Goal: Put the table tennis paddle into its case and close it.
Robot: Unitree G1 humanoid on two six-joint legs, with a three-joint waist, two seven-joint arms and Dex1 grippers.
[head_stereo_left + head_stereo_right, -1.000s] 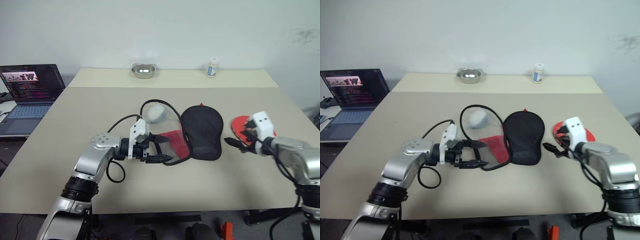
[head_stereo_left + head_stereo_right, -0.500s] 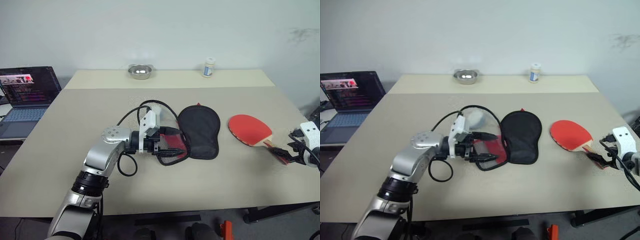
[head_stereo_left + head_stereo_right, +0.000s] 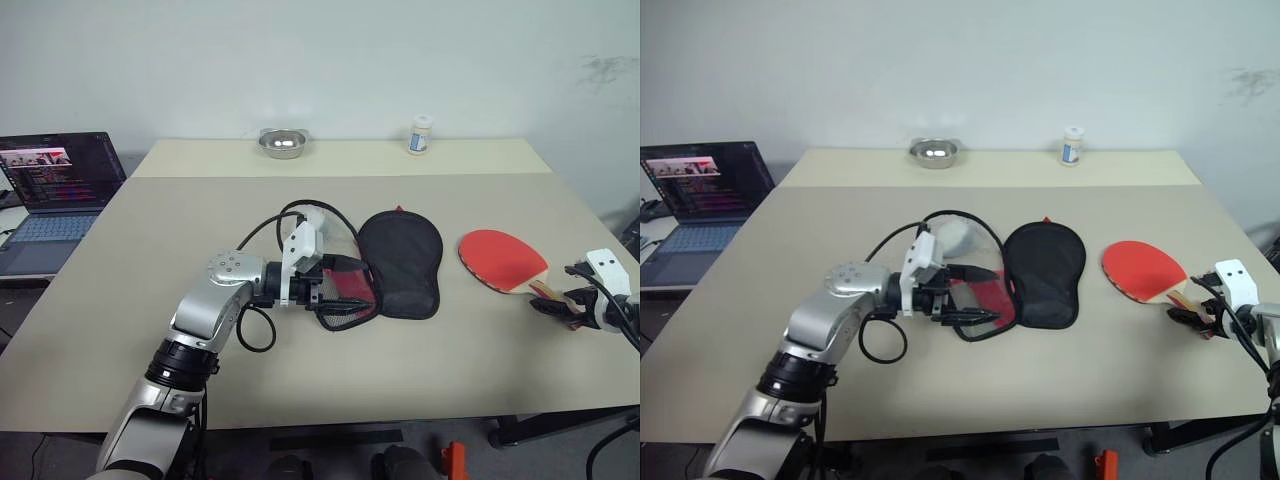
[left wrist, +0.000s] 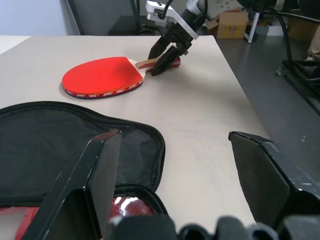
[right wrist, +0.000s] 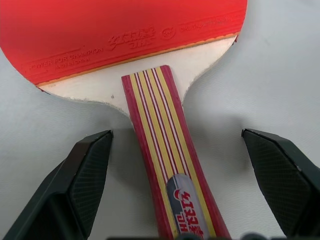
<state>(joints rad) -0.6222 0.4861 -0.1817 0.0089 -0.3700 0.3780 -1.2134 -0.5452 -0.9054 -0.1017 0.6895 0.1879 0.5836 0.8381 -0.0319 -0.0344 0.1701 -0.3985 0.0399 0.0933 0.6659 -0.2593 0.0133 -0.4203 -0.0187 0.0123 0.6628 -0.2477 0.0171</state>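
The table tennis paddle [image 3: 503,259] lies red face up on the right of the table, its striped handle [image 5: 160,145] pointing at my right gripper [image 3: 553,304]. That gripper is open, and the handle lies between its two fingers [image 5: 85,175] with a gap on each side. The case [image 3: 402,262] lies unzipped at mid-table, black half flat, red mesh half [image 3: 347,290] to its left. My left gripper [image 3: 336,290] is open at the case's mouth, pointing right, fingers [image 4: 95,185] spread over the zip edge [image 4: 150,150]. I cannot tell whether they touch it.
A white ball [image 3: 958,236] sits within the outline of the case's left half, toward the back. A metal bowl [image 3: 282,142] and a small bottle [image 3: 421,134] stand at the far edge. A laptop [image 3: 55,190] is open at the left. The table's right edge [image 3: 610,250] is close to my right gripper.
My right gripper has swung from over the paddle's blade out to the right and down to the end of the handle. The left gripper edged right at the case. The camera shifted slightly.
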